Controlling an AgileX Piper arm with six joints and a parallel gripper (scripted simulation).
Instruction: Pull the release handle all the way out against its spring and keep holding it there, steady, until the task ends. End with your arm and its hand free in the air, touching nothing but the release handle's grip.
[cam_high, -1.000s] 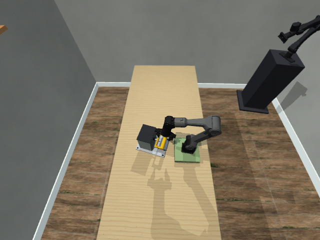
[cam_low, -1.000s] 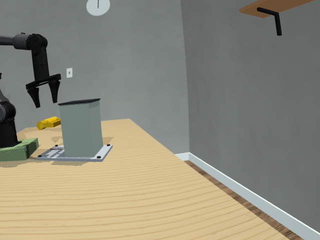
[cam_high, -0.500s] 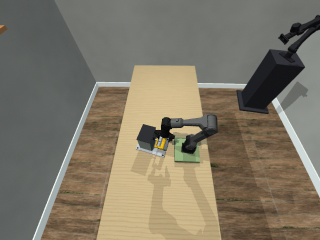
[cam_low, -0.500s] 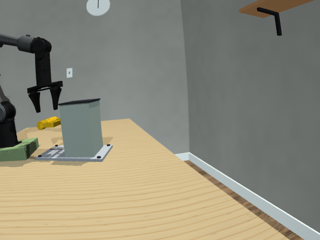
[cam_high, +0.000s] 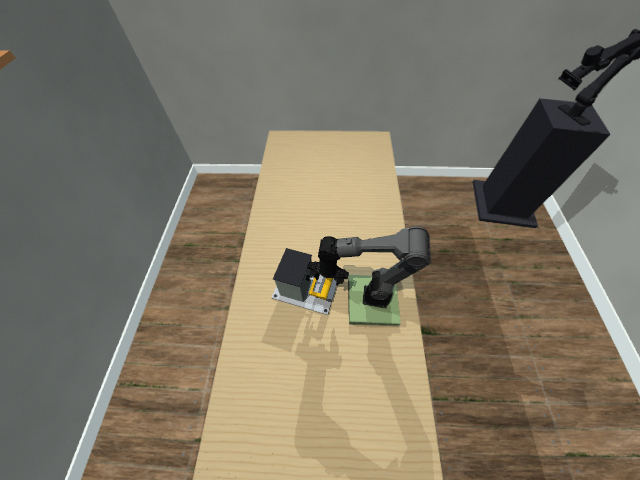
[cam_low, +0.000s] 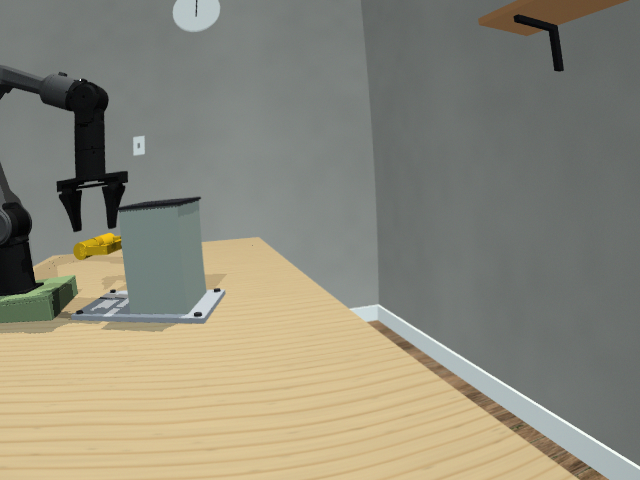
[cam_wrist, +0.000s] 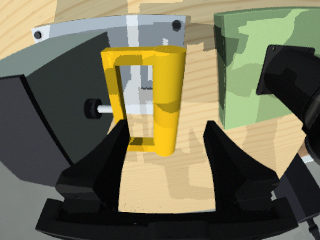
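The release handle (cam_wrist: 143, 99) is a yellow D-shaped loop on a thin rod that comes out of the dark grey housing box (cam_wrist: 50, 116). The box (cam_low: 161, 256) stands on a grey bolted baseplate (cam_low: 149, 310). In the exterior view the handle (cam_low: 96, 245) sticks out to the left of the box. My gripper (cam_low: 93, 219) points straight down, open and empty, a little above the handle. In the wrist view the fingers straddle the handle's near end without touching it. In the top view the gripper (cam_high: 327, 272) hangs over the handle (cam_high: 323, 289).
My arm's base stands on a green pad (cam_high: 373, 306) just right of the baseplate (cam_high: 303, 302). A black pedestal (cam_high: 537, 165) with a second arm stands on the floor at the far right. The table runs long towards front and back.
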